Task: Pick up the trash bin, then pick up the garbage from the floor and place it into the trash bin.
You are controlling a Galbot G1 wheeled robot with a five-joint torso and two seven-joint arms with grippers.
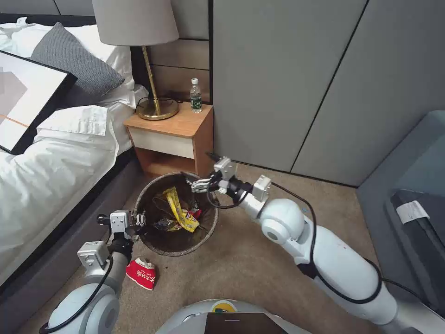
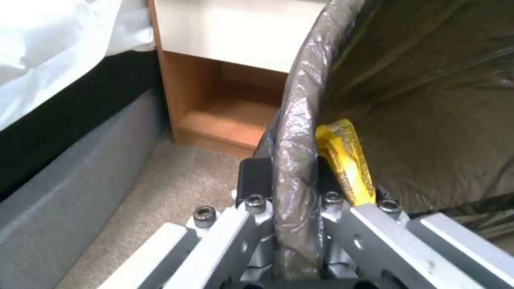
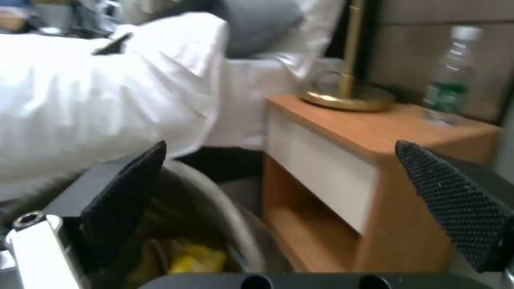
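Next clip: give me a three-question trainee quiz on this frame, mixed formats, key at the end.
1. True or false: the left tool is clamped on the rim of the trash bin.
2. Multiple choice: the right tool is A) shut on a wrapper, B) open above the bin's far rim, C) resting on the nightstand.
3. Fill in: a crushed red-and-white ___ lies on the carpet beside the bin.

Key: 1 true; 2 B; 3 cup.

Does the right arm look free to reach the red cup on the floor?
Probably yes: the right end effector is open above the trash bin, and bare carpet surrounds the red cup, though the left arm is close.
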